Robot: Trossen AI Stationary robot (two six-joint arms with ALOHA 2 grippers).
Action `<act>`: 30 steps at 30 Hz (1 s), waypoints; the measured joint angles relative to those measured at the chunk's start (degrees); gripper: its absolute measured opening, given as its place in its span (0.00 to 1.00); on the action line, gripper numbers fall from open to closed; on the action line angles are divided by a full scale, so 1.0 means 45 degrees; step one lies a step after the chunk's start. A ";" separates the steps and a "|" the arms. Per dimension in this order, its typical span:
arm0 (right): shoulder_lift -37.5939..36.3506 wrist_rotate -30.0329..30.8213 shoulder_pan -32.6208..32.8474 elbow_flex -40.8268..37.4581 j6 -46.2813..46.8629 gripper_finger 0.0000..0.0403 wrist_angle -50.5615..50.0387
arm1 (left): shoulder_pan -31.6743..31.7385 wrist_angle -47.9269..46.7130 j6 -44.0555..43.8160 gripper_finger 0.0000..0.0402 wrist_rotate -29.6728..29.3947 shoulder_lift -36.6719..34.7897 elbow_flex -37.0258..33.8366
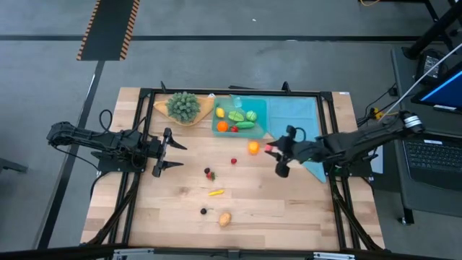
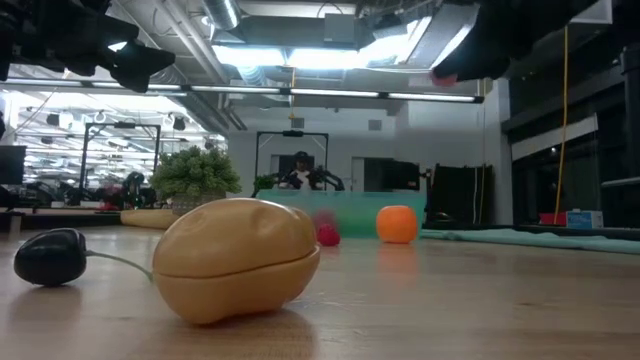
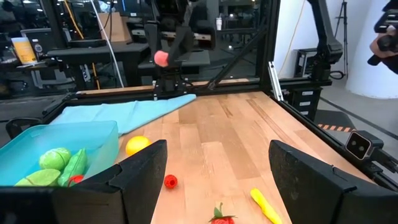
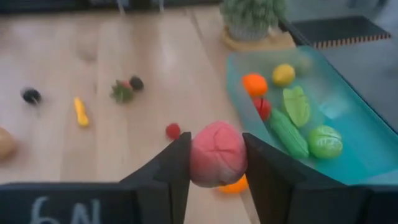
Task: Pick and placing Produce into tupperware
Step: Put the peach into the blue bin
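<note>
Right gripper (image 4: pixel 216 163) is clamped on a pink-red round fruit (image 4: pixel 217 153), held above the table just beside the tupperware's (image 1: pixel 258 115) near corner, w/ an orange fruit (image 1: pixel 253 147) on the wood right under/next to it; not yet over the container, so this piece looks mid-carry.

Inside the tupperware already, approx 5–6 pcs: orange one (image 4: pixel 254 84), yellow one (image 4: pixel 283 74), small red one (image 4: pixel 262 107), three green pcs (image 4: pixel 297 104).

Left on the table: small red berry (image 1: pixel 234 161), strawberry w/ a dark berry beside it (image 1: pixel 209 173), yellow pepper-like piece (image 1: pixel 216 192), dark berry (image 1: pixel 203 211), tan potato (image 1: pixel 225 219), plus the orange fruit; so roughly half done, my est.

Left gripper (image 1: pixel 163 152) waits w/ fingers spread wide, nothing in them, at the table's left side, well apart from the produce.

Teal cloth (image 1: pixel 299 115) lies beside the container; bushy plant (image 1: pixel 183 105) on its wooden dish sits on the other side.
</note>
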 joint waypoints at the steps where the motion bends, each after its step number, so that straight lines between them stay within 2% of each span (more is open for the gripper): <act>1: -0.0357 0.0009 0.0000 -0.0302 -0.0128 0.34 0.0351 | 0.0002 -0.0008 0.0000 0.68 0.0000 0.0005 0.0000; 8: -0.1930 0.0009 0.0000 -0.2546 -0.0924 0.34 0.3665 | -0.0001 -0.0003 0.0000 0.68 -0.0005 0.0001 0.0000; 18: -0.2070 -0.0012 0.0000 -0.5315 -0.1647 0.34 0.9061 | 0.0001 -0.0003 -0.0005 0.68 -0.0005 0.0000 0.0000; 24: -0.2070 -0.0231 0.0000 -0.6344 -0.1646 0.34 1.1040 | 0.0001 -0.0003 0.0005 0.68 -0.0005 0.0000 0.0000; 30: -0.2070 -0.0234 0.0000 -0.6478 -0.1942 0.34 1.1475 | 0.0000 -0.0007 0.0005 0.68 -0.0005 0.0005 0.0000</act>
